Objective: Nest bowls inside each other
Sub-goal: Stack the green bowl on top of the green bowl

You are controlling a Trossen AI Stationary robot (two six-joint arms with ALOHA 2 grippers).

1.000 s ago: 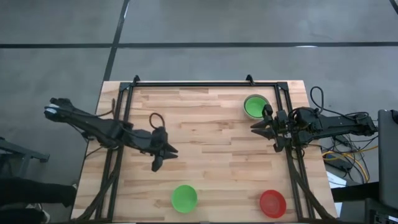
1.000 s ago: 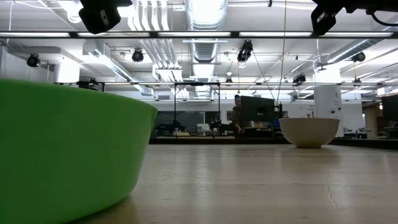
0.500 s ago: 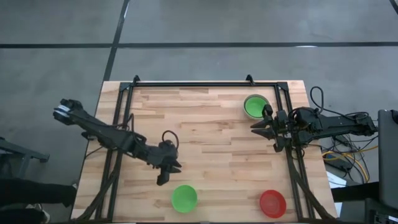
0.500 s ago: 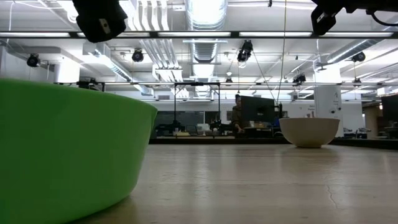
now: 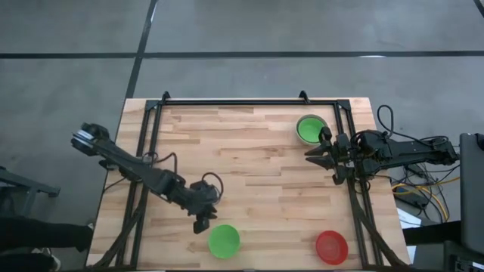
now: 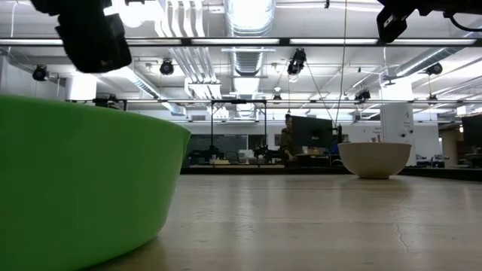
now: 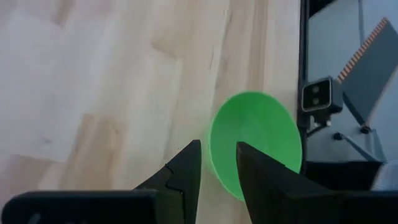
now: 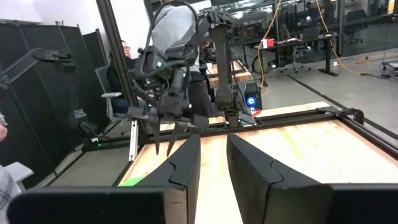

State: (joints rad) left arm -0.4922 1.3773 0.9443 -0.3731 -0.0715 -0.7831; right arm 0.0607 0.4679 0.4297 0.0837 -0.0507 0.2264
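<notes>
A bright green bowl (image 5: 224, 240) sits on its base near the table's front edge; it also fills the low view's left as a green bowl (image 6: 75, 181). My left gripper (image 5: 201, 225) hovers just left of and above it, tipped down and open, with the bowl's rim (image 7: 214, 149) in line with its gap (image 7: 217, 144). At the far right, another green bowl (image 5: 309, 128) sits inside a pale bowl (image 6: 374, 159). A red bowl (image 5: 331, 246) stands at the near right. My right gripper (image 5: 311, 155) waits level near the nested pair, open (image 8: 213, 137).
A black frame (image 5: 249, 101) runs along the table's far and side edges. Bare wood (image 5: 257, 181) lies between the bowls. A small camera unit (image 7: 317, 94) stands at the table edge beyond the green bowl. A person (image 8: 124, 53) sits beyond the table's left side.
My left gripper has swung toward the table's near edge and somewhat rightward, sinking and tipping further down, so it now hangs beside the near green bowl. Its finger gap looks unchanged. The bowls have not moved.
</notes>
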